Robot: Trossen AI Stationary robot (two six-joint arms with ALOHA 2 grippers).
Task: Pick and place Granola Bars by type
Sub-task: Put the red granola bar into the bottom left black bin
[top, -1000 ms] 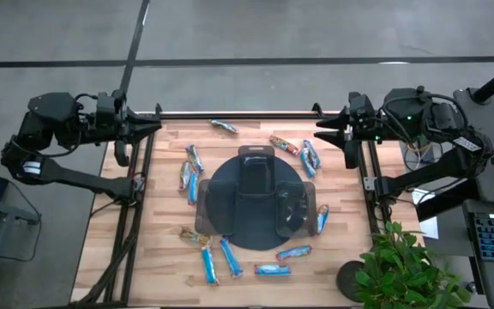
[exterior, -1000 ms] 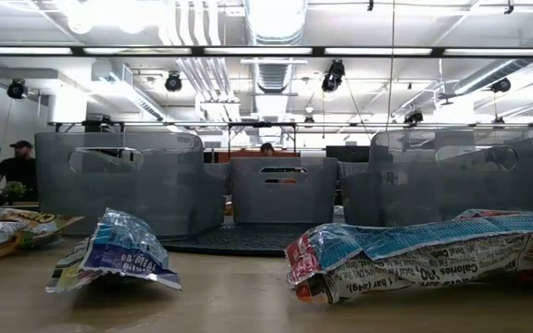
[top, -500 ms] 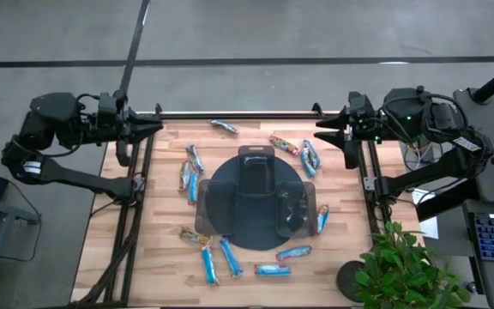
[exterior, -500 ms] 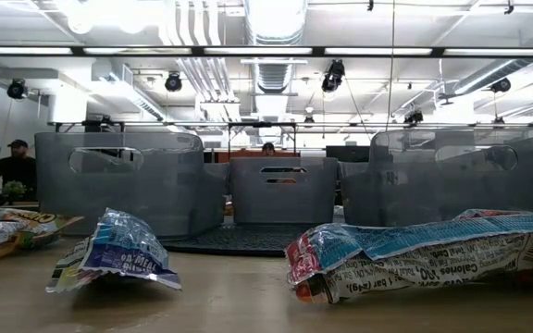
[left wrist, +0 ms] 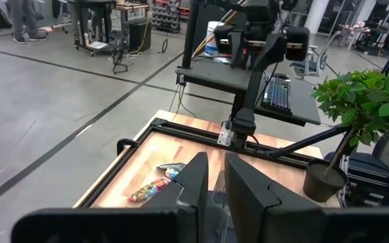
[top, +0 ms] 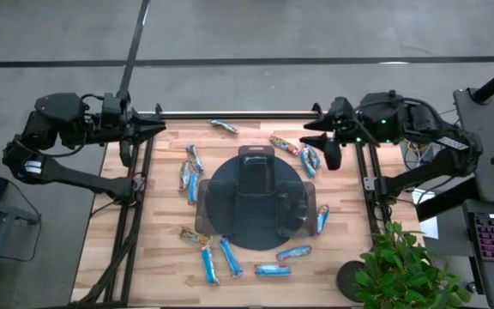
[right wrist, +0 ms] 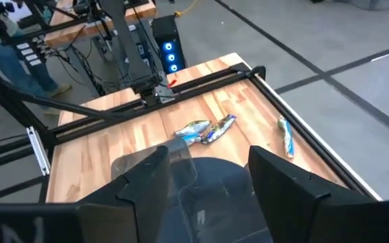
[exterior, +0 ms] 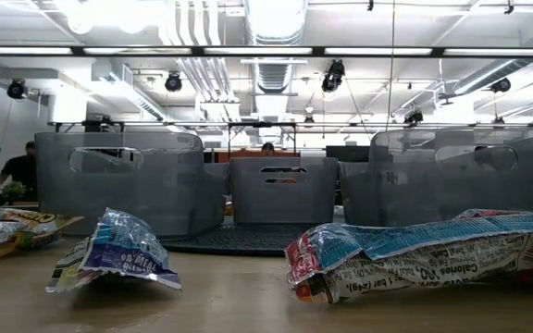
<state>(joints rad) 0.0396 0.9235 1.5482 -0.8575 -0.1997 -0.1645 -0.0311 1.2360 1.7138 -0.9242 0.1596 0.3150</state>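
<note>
**High view: bars ringed the tray, both arms held back at the far corners**

High view gave us the Granola Bars (top: 221, 257) as small flat wrapped sticks, mostly light blue, scattered on the wooden table (top: 165, 257) around a dark round tray (top: 230, 232) carrying clear bins (top: 256, 161). We saw one red and orange bar (top: 284, 144) close to the right gripper, with two blue ones (top: 310, 158) just beside it and almost under that gripper's fingers. From table height, a crumpled blue bar (exterior: 118, 252) and a longer blue and red bar (exterior: 415, 254) lay in front of the grey bins (exterior: 128, 180).

We found the right gripper (top: 322, 140) reaching in over the table's far right corner, above the bars there and touching none; its fingers (right wrist: 286, 185) stood spread apart with nothing between them. The left gripper (top: 154, 127) sat at the far left corner, level and pointed inward, well apart from the nearest bars (top: 194, 158). Its fingers (left wrist: 196, 181) stood close together with a narrow gap and held nothing.
</note>
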